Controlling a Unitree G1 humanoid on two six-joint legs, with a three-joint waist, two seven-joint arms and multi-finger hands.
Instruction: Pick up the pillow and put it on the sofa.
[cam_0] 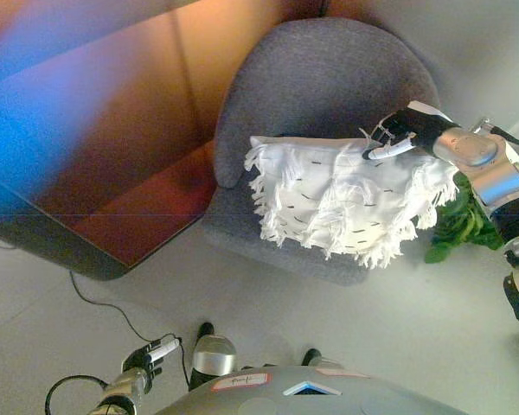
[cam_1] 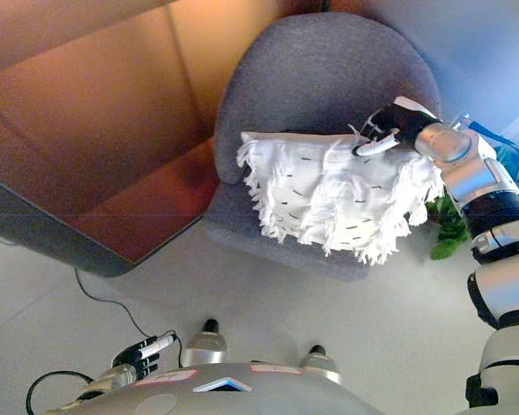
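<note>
While the white fringed pillow [cam_0: 342, 201] lies across the seat of the grey armchair [cam_0: 320, 78] at centre frame, the right hand [cam_0: 396, 137] sits at its upper right corner, dark fingers with white tips curled onto the fabric edge. The hand appears clamped on that corner, although how much cloth lies inside the grasp cannot be confirmed from either eye view.

Position of the task item: the pillow leans against the chair back, with its lower fringe ending short of the front lip of the seat.

Risk 1, sliding. If the hand lets go from this pose, the pillow is likely to stay on the seat.

Risk 2, snagging. Loose fringe lies close around the fingertips. A strand caught on a finger would drag the pillow when the arm moves away.

Risk 3, collision. The right arm [cam_0: 493, 173] passes just above a green plant [cam_0: 458, 226] at right of frame. A low or wide retreat could strike the leaves.

The left hand [cam_0: 149, 358] hangs at lower left, well apart from the chair, fingers open and holding nothing. A brown table [cam_0: 112, 173] fills the upper left.
</note>
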